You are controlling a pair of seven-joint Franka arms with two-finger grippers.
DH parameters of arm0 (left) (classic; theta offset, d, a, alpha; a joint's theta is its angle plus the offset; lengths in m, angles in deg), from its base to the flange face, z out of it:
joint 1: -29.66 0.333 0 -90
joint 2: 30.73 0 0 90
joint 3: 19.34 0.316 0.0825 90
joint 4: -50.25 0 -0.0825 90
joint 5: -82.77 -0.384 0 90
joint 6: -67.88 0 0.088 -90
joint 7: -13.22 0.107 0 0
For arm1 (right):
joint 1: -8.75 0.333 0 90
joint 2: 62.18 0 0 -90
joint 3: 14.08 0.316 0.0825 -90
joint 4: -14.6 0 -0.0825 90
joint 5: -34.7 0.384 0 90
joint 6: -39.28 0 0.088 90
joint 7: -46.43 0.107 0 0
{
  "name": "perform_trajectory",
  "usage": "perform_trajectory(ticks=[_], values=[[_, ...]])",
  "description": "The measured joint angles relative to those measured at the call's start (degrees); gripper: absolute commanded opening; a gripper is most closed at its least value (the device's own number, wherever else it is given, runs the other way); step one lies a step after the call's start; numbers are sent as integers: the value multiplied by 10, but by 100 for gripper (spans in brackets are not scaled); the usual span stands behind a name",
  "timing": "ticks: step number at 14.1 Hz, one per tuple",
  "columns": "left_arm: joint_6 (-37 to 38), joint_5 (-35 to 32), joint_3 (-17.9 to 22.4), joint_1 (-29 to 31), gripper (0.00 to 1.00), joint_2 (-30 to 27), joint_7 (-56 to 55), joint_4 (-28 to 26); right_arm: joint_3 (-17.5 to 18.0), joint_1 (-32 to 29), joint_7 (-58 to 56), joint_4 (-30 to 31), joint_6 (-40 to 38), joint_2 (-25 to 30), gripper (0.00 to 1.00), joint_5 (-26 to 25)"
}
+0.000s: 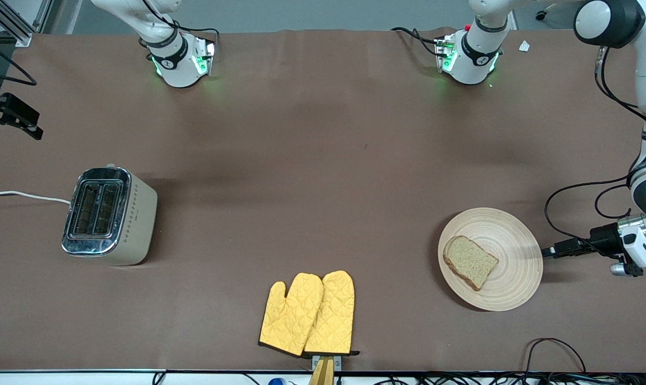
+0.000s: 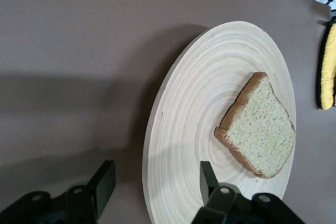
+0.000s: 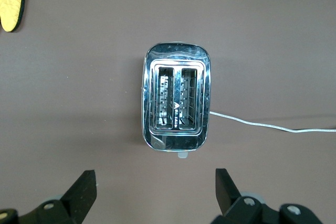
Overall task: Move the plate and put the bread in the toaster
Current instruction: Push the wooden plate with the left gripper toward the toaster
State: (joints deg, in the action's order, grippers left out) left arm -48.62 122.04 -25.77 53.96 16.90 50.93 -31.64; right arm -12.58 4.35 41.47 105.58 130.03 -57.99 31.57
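The wooden plate (image 1: pixel 510 251) lies toward the left arm's end of the table, with the bread (image 1: pixel 469 261) flat on it. My left gripper (image 1: pixel 548 252) is low at the plate's rim on the side toward that end. In the left wrist view it (image 2: pixel 155 184) is open, one finger (image 2: pixel 102 187) outside the rim and the other (image 2: pixel 207 179) over the plate (image 2: pixel 199 103), close to the bread (image 2: pixel 260 127). The toaster (image 1: pixel 109 215) stands toward the right arm's end, slots empty. My right gripper (image 3: pixel 156 192) is open and empty, high over the table beside the toaster (image 3: pixel 176 98).
A pair of yellow oven mitts (image 1: pixel 308 314) lies near the table's front edge, between toaster and plate. The toaster's white cord (image 1: pixel 23 195) runs off the right arm's end of the table. Black cables (image 1: pixel 574 211) hang by the left gripper.
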Motion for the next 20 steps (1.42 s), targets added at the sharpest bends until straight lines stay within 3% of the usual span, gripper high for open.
perform_trajectory(ticks=[4,9,14,20], values=[[0,26,0,4,43,20,7,4,0,0,0,0,0,0,100,0],[0,38,-1,5,2,27,7,5,0,0,0,0,0,0,100,0],[11,49,-9,10,0,30,13,8,0,0,0,0,-1,0,100,0],[81,49,-66,8,0,30,12,12,0,0,0,0,-1,0,100,0]])
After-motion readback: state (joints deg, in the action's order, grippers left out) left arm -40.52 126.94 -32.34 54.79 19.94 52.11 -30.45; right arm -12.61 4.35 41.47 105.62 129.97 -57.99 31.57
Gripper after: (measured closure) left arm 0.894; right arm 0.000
